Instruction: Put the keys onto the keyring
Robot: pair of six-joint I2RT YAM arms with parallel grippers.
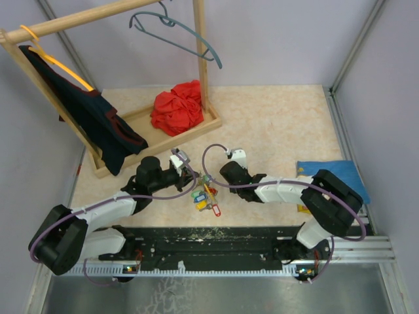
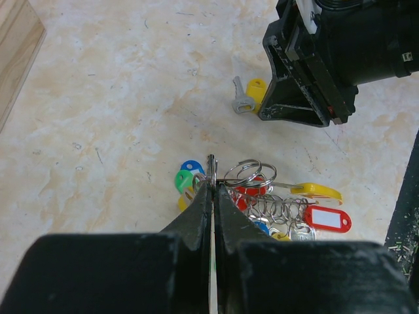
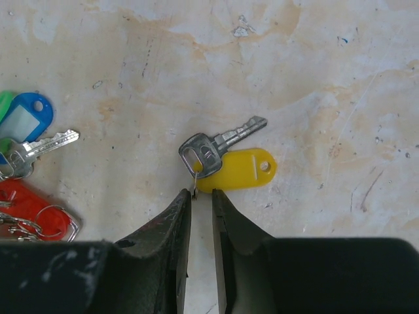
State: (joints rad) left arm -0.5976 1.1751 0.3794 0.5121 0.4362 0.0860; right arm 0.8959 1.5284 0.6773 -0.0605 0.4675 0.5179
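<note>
Left claw [image 2: 212, 186]: pressed together, pinching a thin metal ring seen edge-on at its tips, taken to be the keyring [image 2: 211, 159]. Bunch of keys [image 2: 281, 209]: blue, green, red and yellow tags with small rings and chain links, lying on the table [image 2: 118, 98] just beyond and to the right of those tips. Which of them already hang on the keyring cannot be told. Loose key [image 3: 216, 149]: silver, with yellow tag [image 3: 242, 169], flat on the table just ahead of the right claw [image 3: 201, 195], apart from the bunch. Right claw: narrowly spread, the key's small wire loop at its left fingertip, not visibly clamped. Status: most keys appear gathered at the ring; at least this one is left to pick up and thread on.
</note>
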